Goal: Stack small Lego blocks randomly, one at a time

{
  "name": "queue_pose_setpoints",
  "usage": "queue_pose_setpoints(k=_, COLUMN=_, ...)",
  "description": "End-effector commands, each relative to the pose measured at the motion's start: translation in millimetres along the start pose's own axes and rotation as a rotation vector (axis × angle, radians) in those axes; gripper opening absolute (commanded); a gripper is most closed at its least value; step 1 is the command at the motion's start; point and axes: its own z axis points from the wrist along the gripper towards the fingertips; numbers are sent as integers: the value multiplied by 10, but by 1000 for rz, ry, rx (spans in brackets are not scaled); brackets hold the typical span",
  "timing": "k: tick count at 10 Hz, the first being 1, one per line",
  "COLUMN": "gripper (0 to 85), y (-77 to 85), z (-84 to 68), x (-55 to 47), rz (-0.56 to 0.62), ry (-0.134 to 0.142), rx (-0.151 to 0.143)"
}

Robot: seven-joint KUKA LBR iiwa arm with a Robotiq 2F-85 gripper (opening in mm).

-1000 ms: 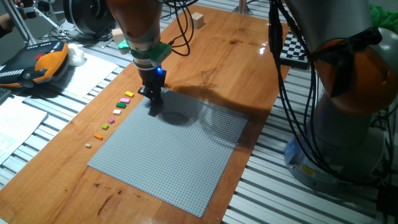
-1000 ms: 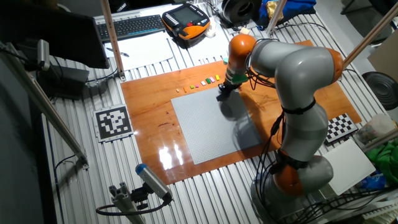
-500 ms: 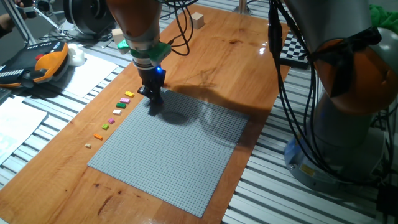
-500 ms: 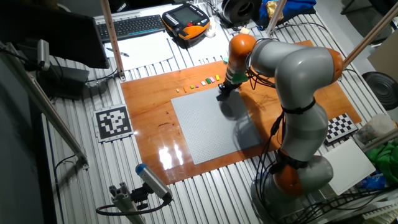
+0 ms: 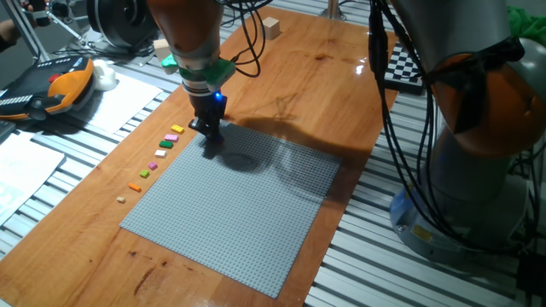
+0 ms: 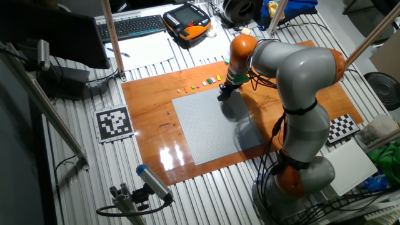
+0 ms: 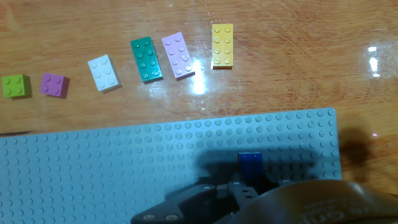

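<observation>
The gripper (image 5: 209, 152) stands low over the grey baseplate (image 5: 247, 213) near its corner, a blue brick (image 7: 251, 164) right at its tip. Ahead, off the plate, a row of small bricks (image 7: 149, 59) lines the wood — elsewhere the plate lies open.

The table (image 7: 298, 68) is varnished wood, glossy, with bright glare spots and visible grain. The baseplate (image 7: 124, 162) is matt grey plastic, evenly studded. The 8 loose bricks (image 7: 222, 45) beside it are smooth plastic with a slight sheen, as is the blue brick (image 7: 251, 163) on the plate. Around the table runs ribbed bare metal (image 5: 375, 256). The arm (image 6: 294, 69) has smooth, satin silver and orange shells.
</observation>
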Motion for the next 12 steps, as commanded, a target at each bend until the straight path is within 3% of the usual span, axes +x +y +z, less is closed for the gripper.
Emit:
queue_pose_setpoints(k=1, gripper=0, y=13, z=29, x=29, rz=-2, ry=7, rx=-3)
queue_pose_setpoints(k=12, gripper=0, y=61, z=40, x=59, rz=-14, ry=16, rx=-1)
